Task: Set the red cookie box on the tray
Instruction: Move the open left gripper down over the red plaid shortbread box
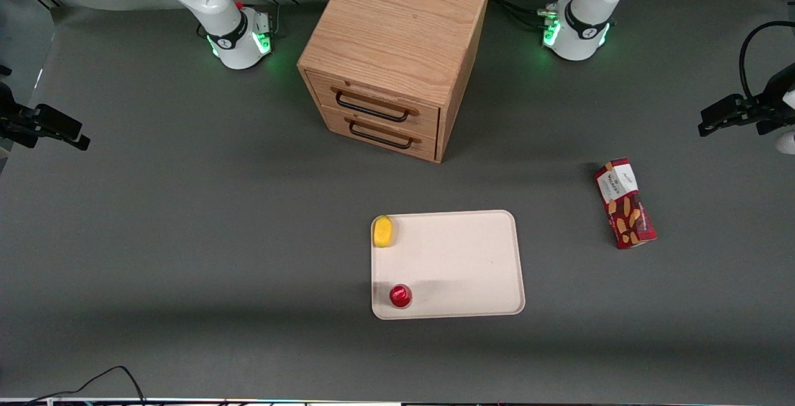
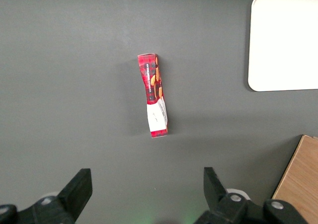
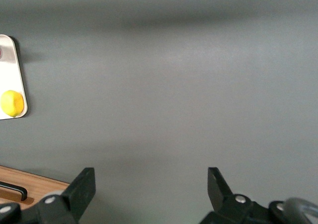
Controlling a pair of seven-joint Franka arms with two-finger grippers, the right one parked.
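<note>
The red cookie box (image 1: 624, 203) (image 2: 154, 97) lies flat on the grey table, toward the working arm's end, apart from the tray. Its white-label end points away from the front camera. The cream-white tray (image 1: 459, 263) (image 2: 283, 40) rests in the middle of the table, nearer the front camera than the cabinet. My left gripper (image 1: 705, 125) (image 2: 146, 177) hovers high at the working arm's end, a little farther from the front camera than the box. Its fingers are open with only bare table between them.
A wooden two-drawer cabinet (image 1: 397, 52) stands at the back middle, both drawers shut. On the tray, a yellow fruit (image 1: 383, 231) and a small red can (image 1: 400, 295) sit along the edge nearest the parked arm. A black cable (image 1: 118, 375) curls at the front edge.
</note>
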